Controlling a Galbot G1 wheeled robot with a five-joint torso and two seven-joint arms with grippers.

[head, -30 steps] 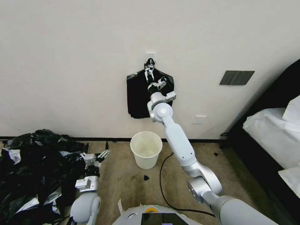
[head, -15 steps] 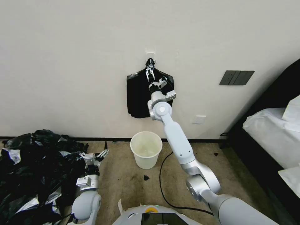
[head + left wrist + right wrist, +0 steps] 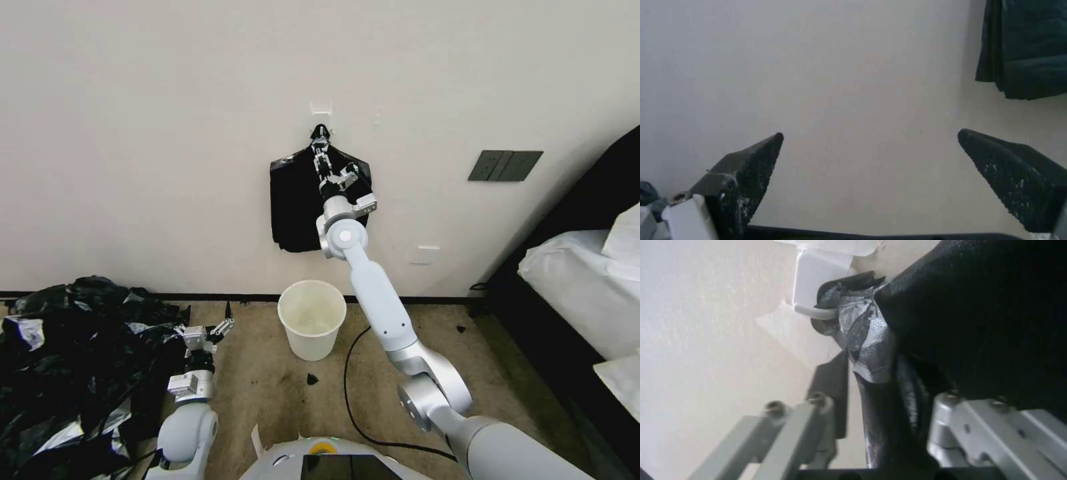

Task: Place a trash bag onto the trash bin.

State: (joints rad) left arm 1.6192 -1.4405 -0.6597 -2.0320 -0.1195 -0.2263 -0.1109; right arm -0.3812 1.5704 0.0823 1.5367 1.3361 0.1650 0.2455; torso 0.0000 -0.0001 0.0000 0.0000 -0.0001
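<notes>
The right gripper point(image 3: 321, 151) is closing on the knotted top of the black bundle point(image 3: 293, 203) hanging from the wall hook point(image 3: 815, 290), above the trash bin point(image 3: 311, 319); beside the bin, the left gripper point(image 3: 212, 331) waits open

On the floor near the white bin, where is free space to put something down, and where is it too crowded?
Bare carpet lies to the right of the trash bin, between it and the dark bed edge, crossed only by a black cable. A narrower strip lies between the bin and the left gripper. Left of that gripper, the heap of black bags crowds the floor.
</notes>
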